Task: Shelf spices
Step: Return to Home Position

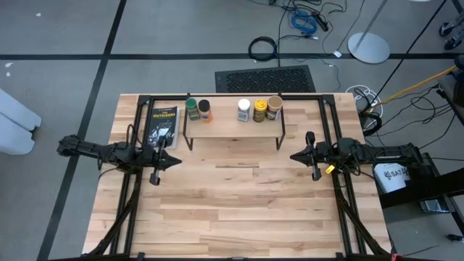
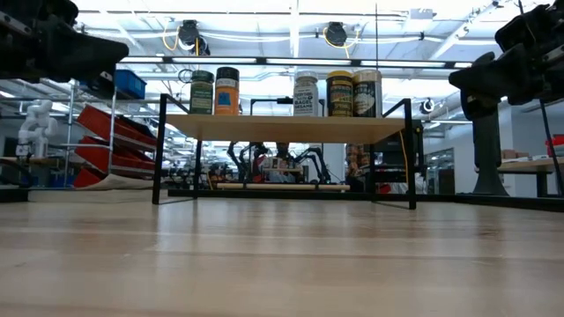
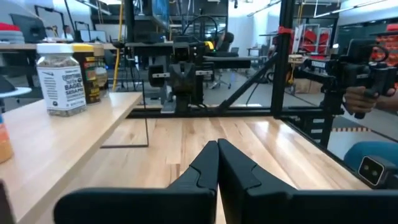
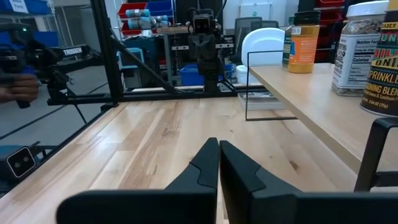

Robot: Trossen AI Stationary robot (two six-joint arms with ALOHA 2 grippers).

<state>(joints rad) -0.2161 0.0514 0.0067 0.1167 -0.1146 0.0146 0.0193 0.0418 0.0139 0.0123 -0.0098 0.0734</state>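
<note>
Now the left gripper (image 1: 174,161) and right gripper (image 1: 296,155) are both pinched shut on nothing, hovering inside the table's (image 1: 232,210) side edges. Homing should run slow and level, clear of the shelf (image 1: 232,127), whose plank carries all five spices (image 1: 244,110). Bare pale wood lies in front, and cables (image 1: 303,20) trail over the grey floor (image 1: 181,43) beyond.

Your workspace stands on a smooth grey floor (image 1: 58,80) crossed by dark straight lines. Behind the light wooden tabletop (image 1: 239,217) lies a black ribbed rectangular mat (image 1: 266,78). Beyond the mat are a coiled black cable (image 1: 262,48), a tangle of blue cable (image 1: 303,22) and a round white stand base (image 1: 368,48). Looking level across the table, you see a bright white ceiling (image 2: 264,40) overhead. At the left, tilted red storage bins (image 2: 97,132) sit on racks below a blue plastic bin (image 2: 129,84).
</note>
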